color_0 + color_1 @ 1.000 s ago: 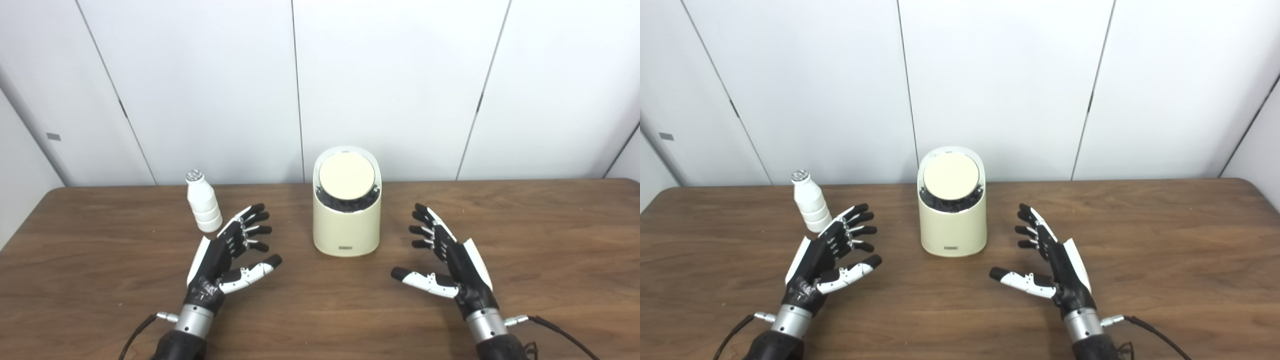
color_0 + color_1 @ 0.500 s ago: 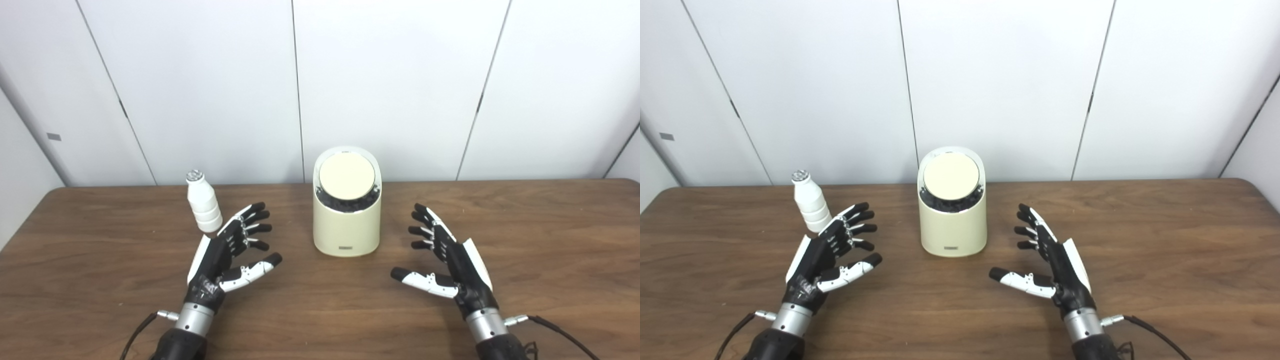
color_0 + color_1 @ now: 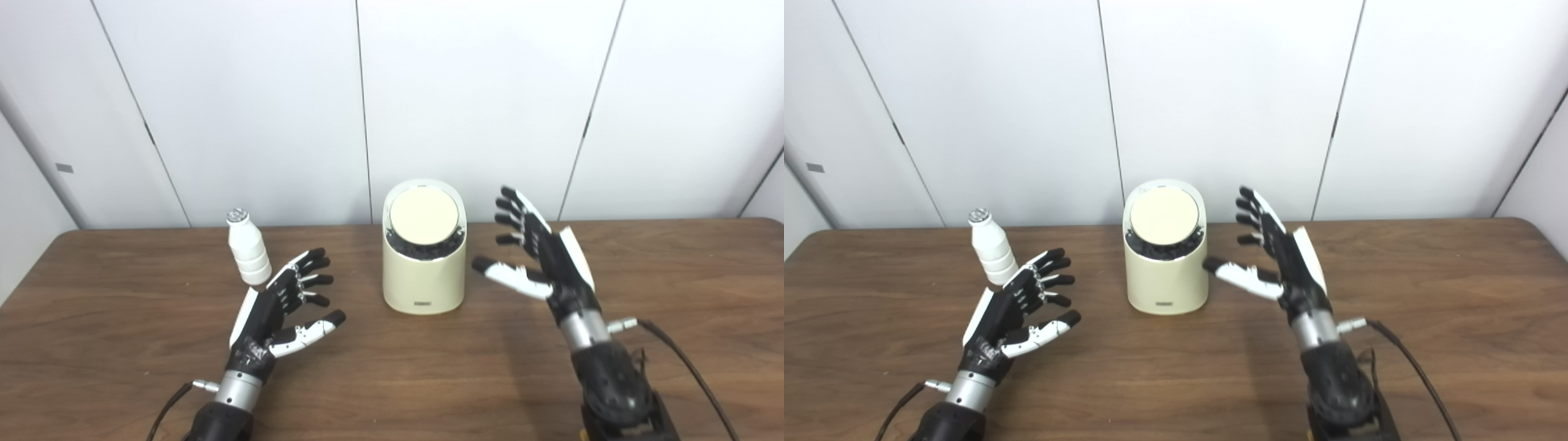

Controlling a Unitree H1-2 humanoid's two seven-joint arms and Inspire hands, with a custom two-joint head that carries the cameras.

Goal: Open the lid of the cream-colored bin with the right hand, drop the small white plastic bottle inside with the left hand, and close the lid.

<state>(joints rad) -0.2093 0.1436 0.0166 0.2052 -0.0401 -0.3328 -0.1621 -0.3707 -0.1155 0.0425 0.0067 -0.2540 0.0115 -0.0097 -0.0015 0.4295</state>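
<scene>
Right hand (image 3: pixel 542 254) spread wide beside the bin (image 3: pixel 424 269) (holding nothing)

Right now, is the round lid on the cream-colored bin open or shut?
Shut. The round lid sits tilted in the cream-colored bin top, covering the opening; the open right hand is beside it, not touching.

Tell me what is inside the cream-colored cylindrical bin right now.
The cream-colored cylindrical bin has its round lid covering the opening. Only something dark shows in the crescent gap below the lid; what it is, and the rest of the inside, cannot be seen.
</scene>
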